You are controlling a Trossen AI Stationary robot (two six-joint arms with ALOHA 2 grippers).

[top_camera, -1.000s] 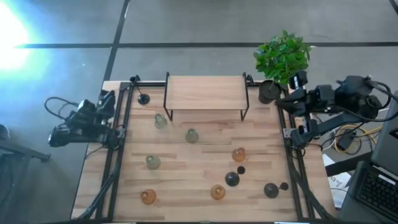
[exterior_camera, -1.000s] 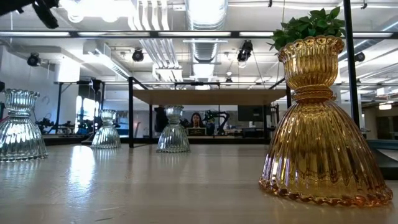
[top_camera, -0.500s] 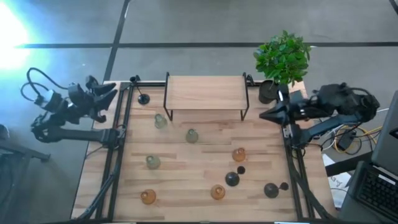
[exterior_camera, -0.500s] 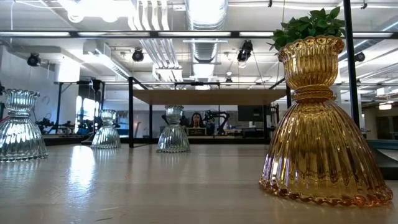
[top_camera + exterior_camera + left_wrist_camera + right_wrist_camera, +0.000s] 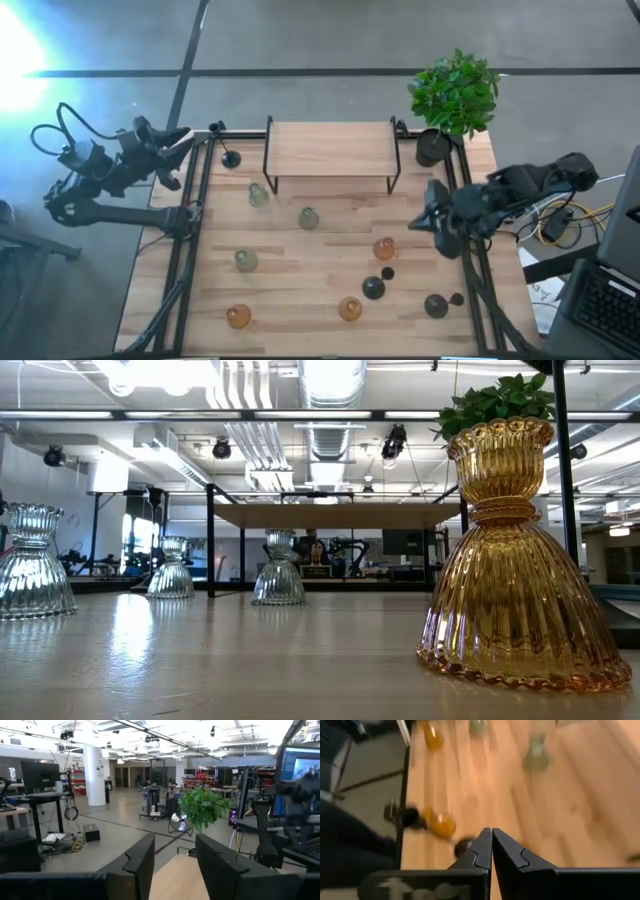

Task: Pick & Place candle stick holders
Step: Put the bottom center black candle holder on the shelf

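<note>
Standing: three amber holders (image 5: 384, 248) (glass), three green (image 5: 308, 218) — three black candlesticks (image 5: 373, 288).

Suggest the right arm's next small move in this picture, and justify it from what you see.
Probably open its fingers while lowering toward the nearest amber holder. The right gripper hangs over the table's right edge with fingers pressed shut and empty, so it cannot take a holder yet. The left gripper waits open beyond the table's left side.

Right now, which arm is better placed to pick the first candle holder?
Likely the right. The right gripper hangs over the table's right edge near the amber holder, fingers shut. The left gripper, fingers open, sits outside the table's far-left corner.
</note>
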